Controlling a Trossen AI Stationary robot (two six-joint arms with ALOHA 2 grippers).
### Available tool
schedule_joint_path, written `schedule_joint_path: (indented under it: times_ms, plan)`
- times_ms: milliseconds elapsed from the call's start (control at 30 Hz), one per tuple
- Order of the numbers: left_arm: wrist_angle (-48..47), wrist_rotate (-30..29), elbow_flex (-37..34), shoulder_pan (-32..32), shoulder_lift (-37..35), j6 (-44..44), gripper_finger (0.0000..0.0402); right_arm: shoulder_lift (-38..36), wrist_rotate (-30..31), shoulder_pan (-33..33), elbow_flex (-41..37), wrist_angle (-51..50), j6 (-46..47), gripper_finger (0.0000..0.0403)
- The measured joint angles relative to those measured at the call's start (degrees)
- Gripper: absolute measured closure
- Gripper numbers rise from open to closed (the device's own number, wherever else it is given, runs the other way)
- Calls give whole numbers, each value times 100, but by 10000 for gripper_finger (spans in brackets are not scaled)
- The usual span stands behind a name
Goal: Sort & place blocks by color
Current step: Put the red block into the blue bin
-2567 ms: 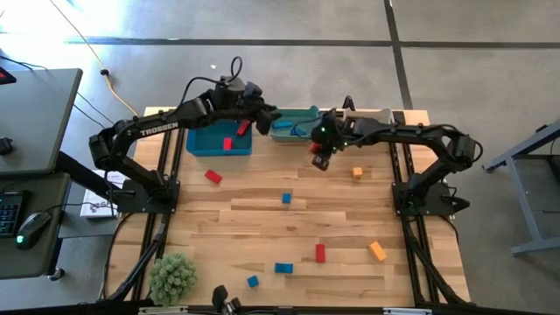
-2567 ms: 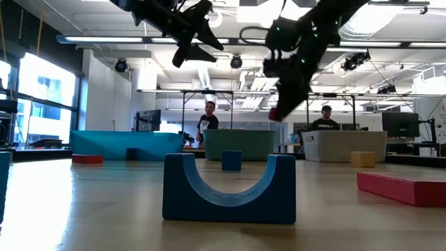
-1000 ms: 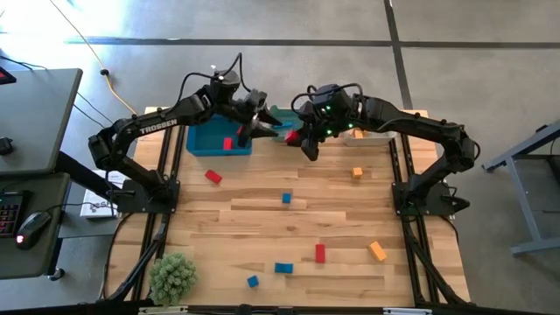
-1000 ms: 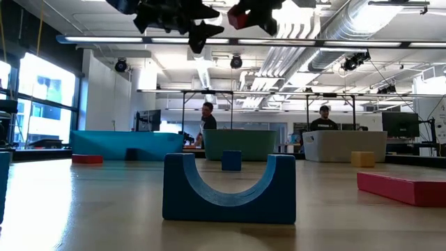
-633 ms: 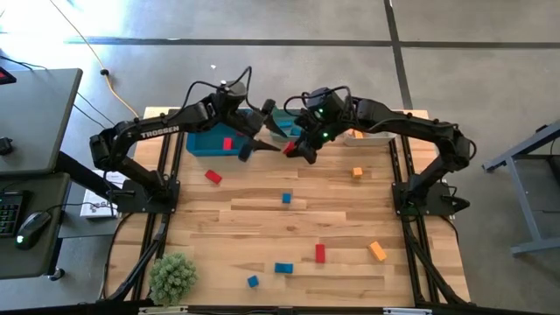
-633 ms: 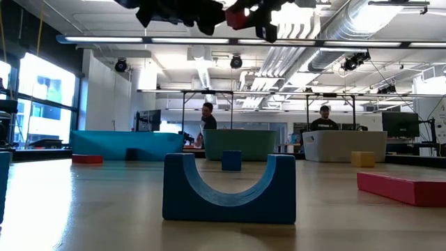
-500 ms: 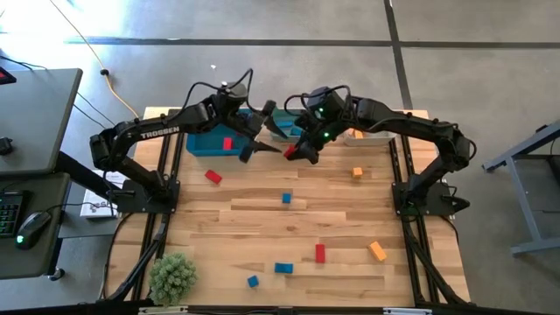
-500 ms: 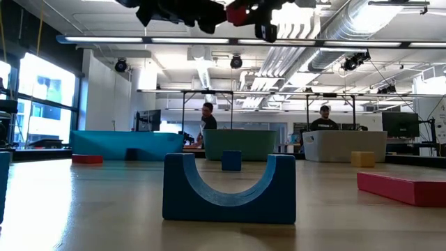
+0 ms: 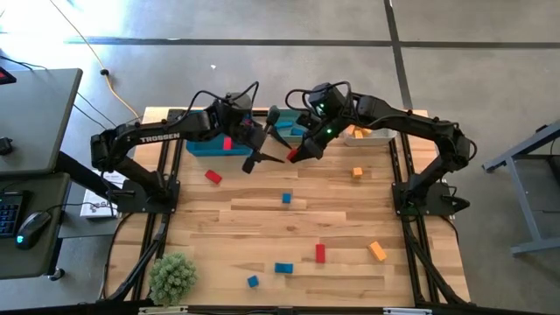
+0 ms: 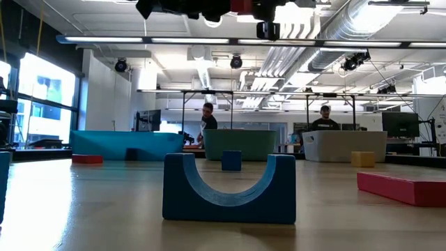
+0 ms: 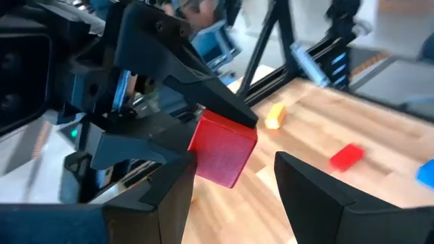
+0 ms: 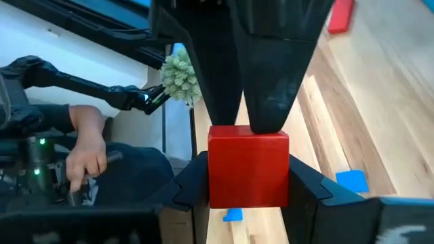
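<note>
My right gripper [image 9: 292, 156] is shut on a red cube [image 12: 247, 169] in the air, in front of the blue bin [image 9: 199, 145] and the teal bin [image 9: 299, 118]. My left gripper [image 9: 267, 158] faces it from the table's left, open. In the left wrist view its fingertips [image 11: 191, 163] stand on either side of the cube [image 11: 222, 148]; whether they touch it, I cannot tell. Another red block [image 9: 227, 143] lies in the blue bin. Loose blocks rest flat on the table: red [image 9: 213, 177], blue [image 9: 286, 199], orange [image 9: 357, 172], red [image 9: 320, 253]. My right gripper pinches the red cube between its two fingers [image 12: 193, 186], one on each of two opposite side faces [image 12: 215, 173]. It comes at the cube from the table's right, slanting down. The cube is lifted clear of the table.
The white-grey bin [image 9: 381, 116] stands at the far right, beside the teal one. More blocks lie near the front edge: orange [image 9: 377, 251], blue [image 9: 283, 268], blue [image 9: 252, 281]. A green plant [image 9: 172, 276] sits at the near left corner. A blue arch block [image 10: 228, 188] stands close to the low camera. People sit in the room behind.
My right gripper has carried the red cube toward the table's left and near edge, and upward in the low view. My left gripper has swung from above the blue bin toward the near edge and the cube, and its open fingers now reach the cube.
</note>
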Motion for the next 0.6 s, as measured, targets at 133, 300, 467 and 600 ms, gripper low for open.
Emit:
schedule_joint_path:
  times_ms: [133, 300, 467, 600]
  plan:
    - [0, -362, 0, -120, -1, 274, 206, 0, -39, -7, 0, -50, 139, 293]
    - [20, -412, 0, -229, -1, 434, 206, 32, -223, 2, 0, -85, 252, 293]
    - [61, -473, 0, -292, 13, 443, 206, 147, -203, 25, 0, 16, 289, 293]
    - [65, -456, 0, -303, 13, 441, 206, 227, -261, 40, 0, 154, 404, 293]
